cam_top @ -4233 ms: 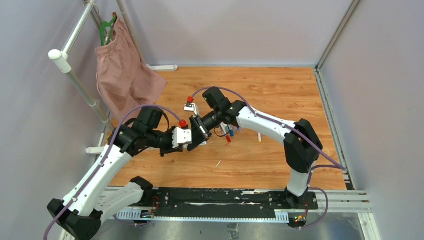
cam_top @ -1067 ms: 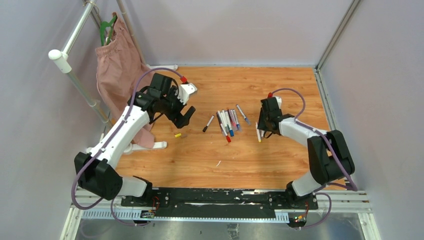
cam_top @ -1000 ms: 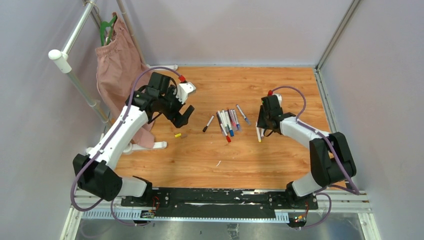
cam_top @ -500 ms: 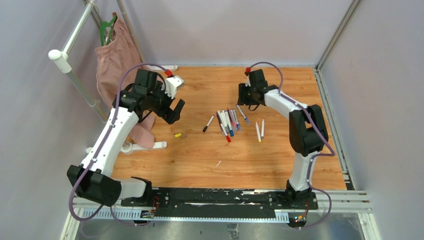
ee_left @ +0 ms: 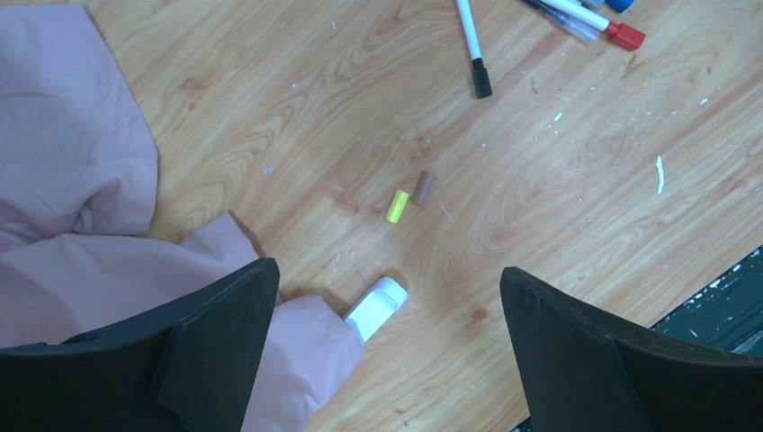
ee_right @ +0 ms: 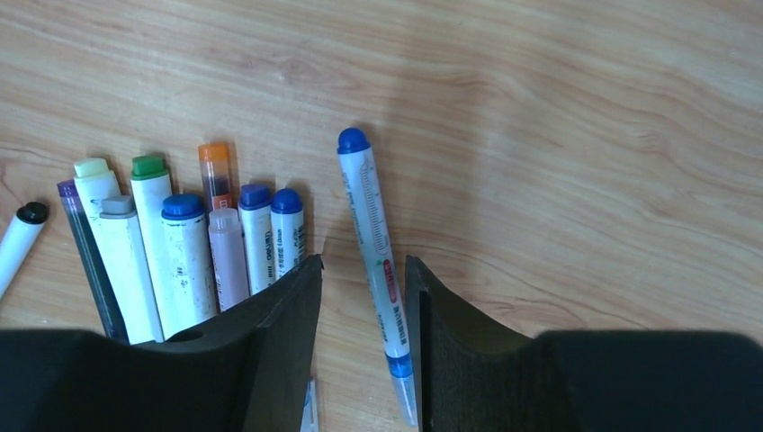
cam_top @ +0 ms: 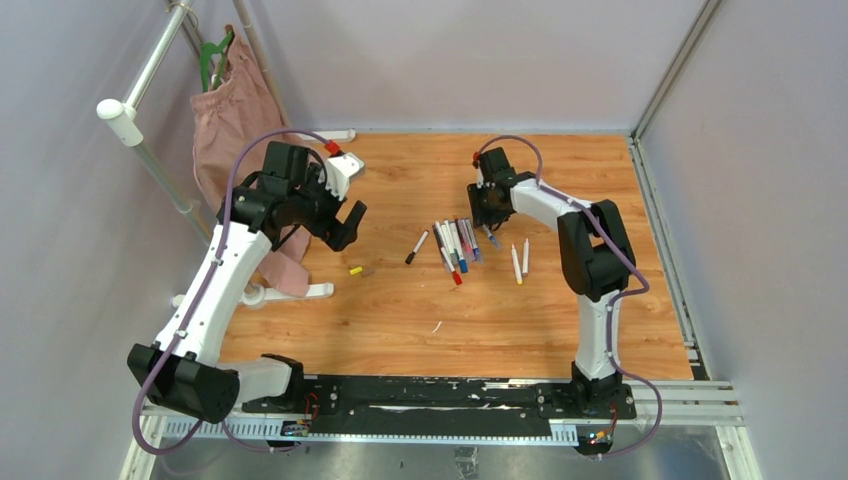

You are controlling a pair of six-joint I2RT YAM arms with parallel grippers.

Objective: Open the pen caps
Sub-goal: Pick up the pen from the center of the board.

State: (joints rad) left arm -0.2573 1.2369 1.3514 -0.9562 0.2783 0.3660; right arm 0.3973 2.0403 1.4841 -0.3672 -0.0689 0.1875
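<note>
Right gripper, half spread, straddles a pen; its blue cap lies beyond the fingertips, other pens crowding left. Left gripper gapes over a yellow cap, cloth left, bare table right.

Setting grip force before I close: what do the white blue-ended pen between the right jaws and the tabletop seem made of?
White pen with blue ends: smooth plastic, probably; faint sheen, printed barrel. Wood-grain tabletop: wood or laminate, cannot tell which; satin, scuffed with pale flecks.
</note>
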